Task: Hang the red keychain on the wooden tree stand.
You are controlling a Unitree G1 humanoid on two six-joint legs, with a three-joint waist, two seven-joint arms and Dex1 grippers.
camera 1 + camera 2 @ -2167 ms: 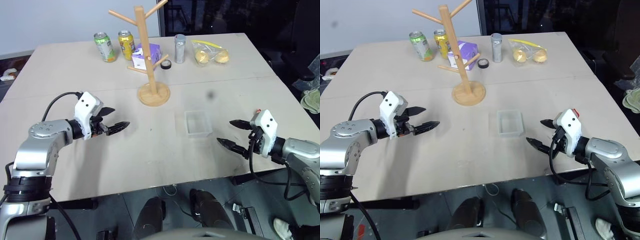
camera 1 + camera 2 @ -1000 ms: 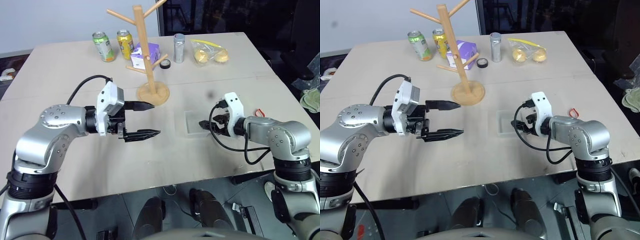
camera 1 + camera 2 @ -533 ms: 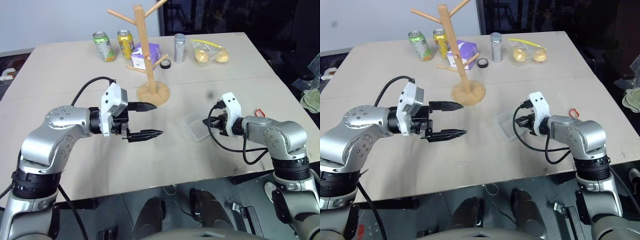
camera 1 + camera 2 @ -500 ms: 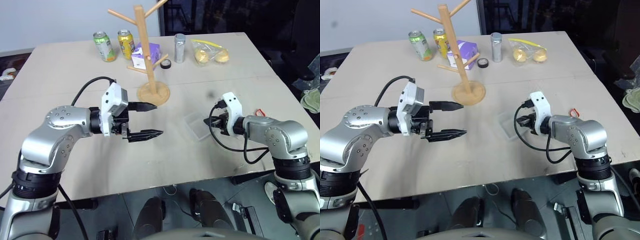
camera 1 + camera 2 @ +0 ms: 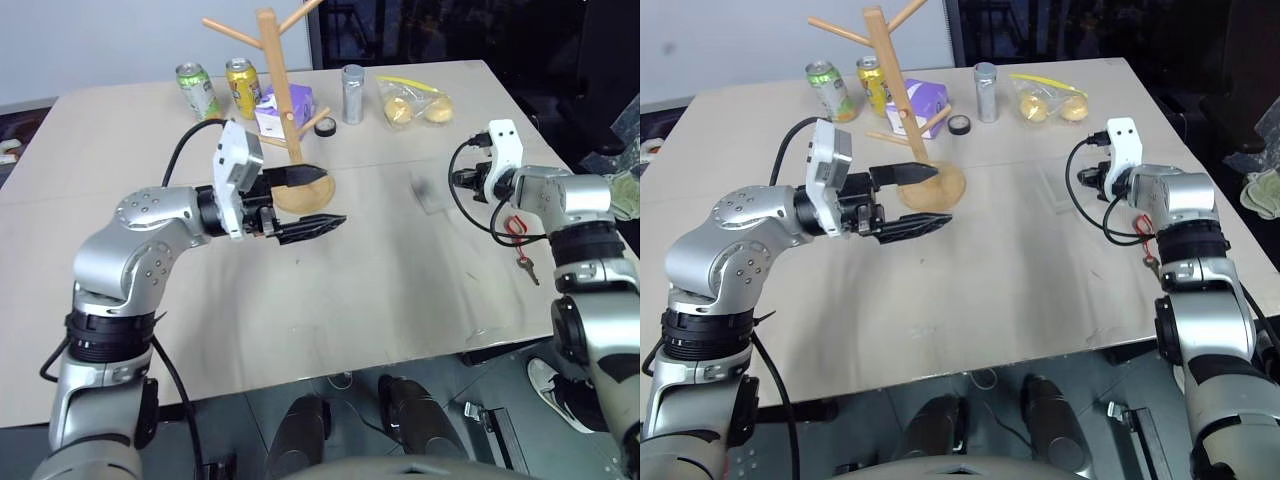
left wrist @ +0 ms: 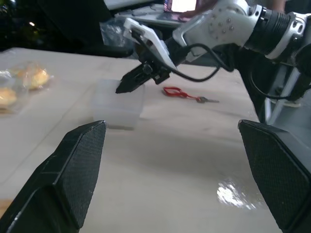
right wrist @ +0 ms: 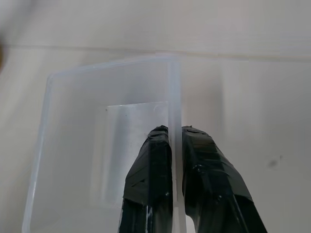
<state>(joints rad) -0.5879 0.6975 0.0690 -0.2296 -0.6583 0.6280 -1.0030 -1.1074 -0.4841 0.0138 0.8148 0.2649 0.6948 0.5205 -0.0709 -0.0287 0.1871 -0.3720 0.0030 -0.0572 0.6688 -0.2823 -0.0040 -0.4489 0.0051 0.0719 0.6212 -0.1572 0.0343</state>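
Blur smears the clear plastic box [image 5: 432, 196] in my head views, so I can barely pick it out beyond the right gripper [image 5: 458, 181]. Up close, from the right wrist, the gripper's two black fingers [image 7: 148, 170] are pressed together on one thin wall of the box, one inside and one outside. My left gripper [image 5: 312, 202] hangs above the table [image 5: 400, 290] with its fingers spread wide and nothing between them. It covers part of the round base of the wooden tree stand [image 5: 282, 100], whose right top peg reaches the frame edge. I find the red keychain [image 5: 515, 227] lying flat on the table under the right forearm, near the right edge, its small key [image 5: 527, 267] towards me, well apart from the stand.
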